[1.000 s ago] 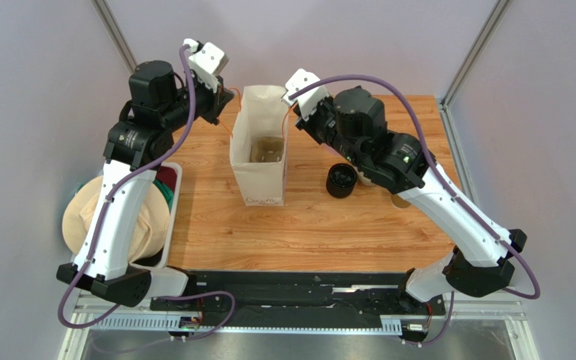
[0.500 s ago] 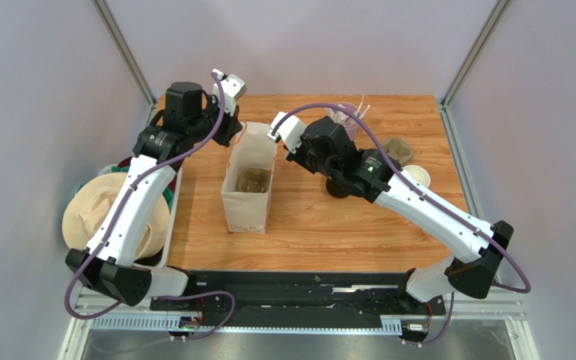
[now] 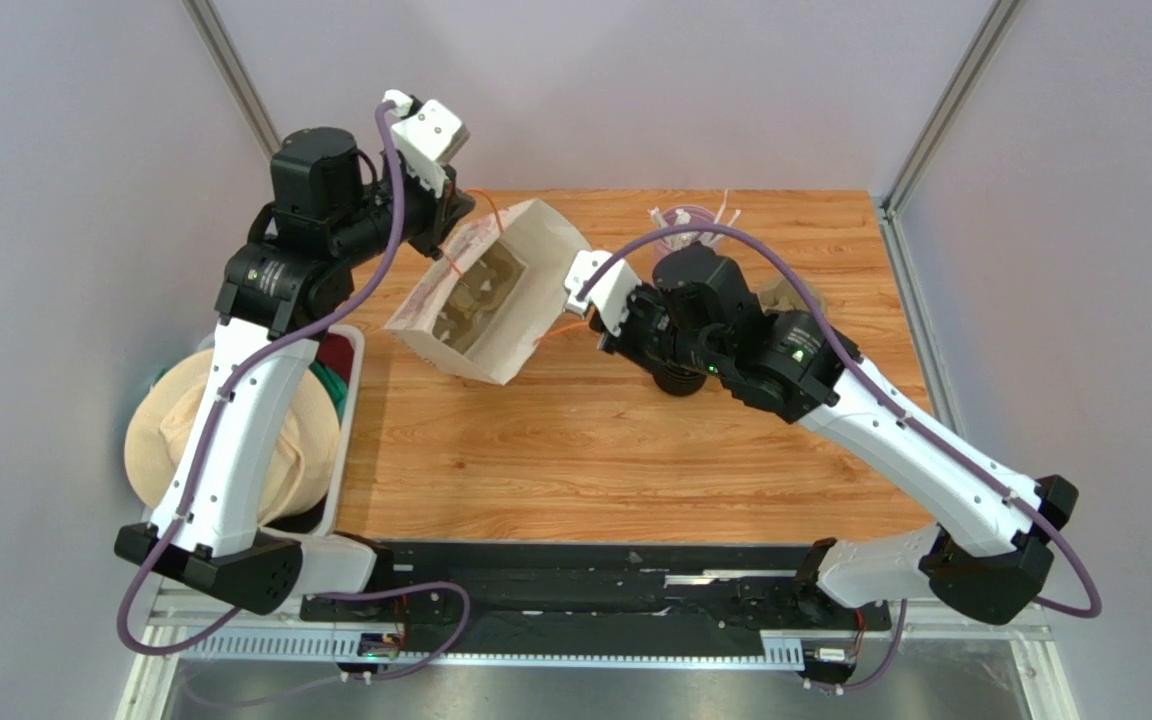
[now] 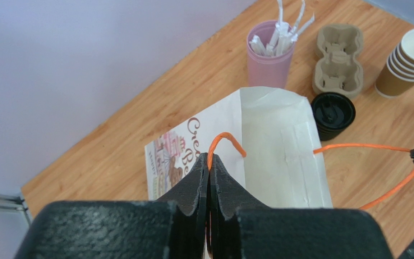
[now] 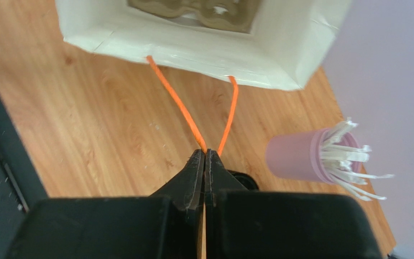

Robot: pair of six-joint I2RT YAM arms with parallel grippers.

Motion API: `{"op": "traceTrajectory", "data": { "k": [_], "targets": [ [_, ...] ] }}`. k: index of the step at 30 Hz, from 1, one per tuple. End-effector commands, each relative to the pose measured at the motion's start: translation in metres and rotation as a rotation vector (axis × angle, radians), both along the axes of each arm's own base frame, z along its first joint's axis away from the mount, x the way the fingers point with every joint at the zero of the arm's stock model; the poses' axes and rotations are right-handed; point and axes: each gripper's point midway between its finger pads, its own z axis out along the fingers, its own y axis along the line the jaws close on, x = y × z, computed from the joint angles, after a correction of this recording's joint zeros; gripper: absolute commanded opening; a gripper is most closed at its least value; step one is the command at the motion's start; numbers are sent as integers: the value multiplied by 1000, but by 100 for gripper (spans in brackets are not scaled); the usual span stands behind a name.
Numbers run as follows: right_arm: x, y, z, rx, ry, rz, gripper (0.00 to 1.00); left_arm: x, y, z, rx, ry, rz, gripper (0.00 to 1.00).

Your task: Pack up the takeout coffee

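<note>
Wooden table (image 3: 612,450), tilted paper bag (image 3: 530,308), left pincer (image 4: 209,167) and right pincer (image 5: 204,159) clenching its orange handles (image 5: 174,105)

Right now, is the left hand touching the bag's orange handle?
Touching. The left wrist view shows the left hand pinched shut on the orange handle, whose loop rises from between its fingertips.

In the left wrist view the black lid of the coffee cup (image 4: 333,112) shows, with its wall in sight beneath, and the stack of cups (image 4: 406,65) is cut by the right edge. From above, the right arm (image 3: 748,338) covers nearly all of that cup. In the right wrist view the paper bag (image 5: 193,51) runs off the top edge.
</note>
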Motion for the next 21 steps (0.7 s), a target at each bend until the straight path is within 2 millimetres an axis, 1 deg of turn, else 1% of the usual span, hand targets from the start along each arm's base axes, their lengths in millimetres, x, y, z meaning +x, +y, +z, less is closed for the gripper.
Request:
{"op": "traceTrajectory", "data": {
  "k": [1, 5, 6, 7, 9, 10, 13, 14, 15, 17, 18, 19, 20, 21],
  "targets": [
    [-40, -10, -36, -85, 93, 171, 0, -10, -5, -28, 32, 52, -67, 5],
    [-70, -16, -56, -131, 158, 276, 0, -15, -7, -43, 47, 77, -95, 5],
    [-79, -22, -64, -161, 191, 299, 0, -18, -9, -44, 43, 83, -109, 4],
    [-86, -26, -66, -168, 200, 321, 0, -21, -9, -47, 44, 91, -118, 4],
    [-101, -35, -81, -218, 243, 363, 0, -26, -13, -51, 39, 112, -149, 5],
    [-107, -38, -86, -237, 256, 379, 0, -29, -15, -54, 38, 121, -162, 5],
    [-127, -53, -101, -297, 320, 440, 0, -42, -22, -55, 35, 137, -241, 5],
    [-137, -59, -109, -328, 354, 460, 0, -46, -23, -58, 45, 145, -264, 5],
    [-141, -62, -112, -342, 367, 474, 0, -53, -28, -55, 39, 146, -306, 5],
    [-148, -66, -120, -374, 396, 489, 0, -63, -29, -57, 52, 156, -347, 5],
    [-154, -68, -128, -398, 419, 497, 0, -69, -32, -56, 45, 157, -382, 4],
    [-155, -69, -133, -409, 430, 498, 0, -74, -33, -59, 48, 172, -397, 5],
    [-157, -65, -136, -404, 426, 506, 0, -79, -35, -61, 49, 173, -423, 5],
    [-159, -65, -145, -417, 439, 506, 0, -83, -36, -64, 52, 182, -439, 5]
  ]
}}
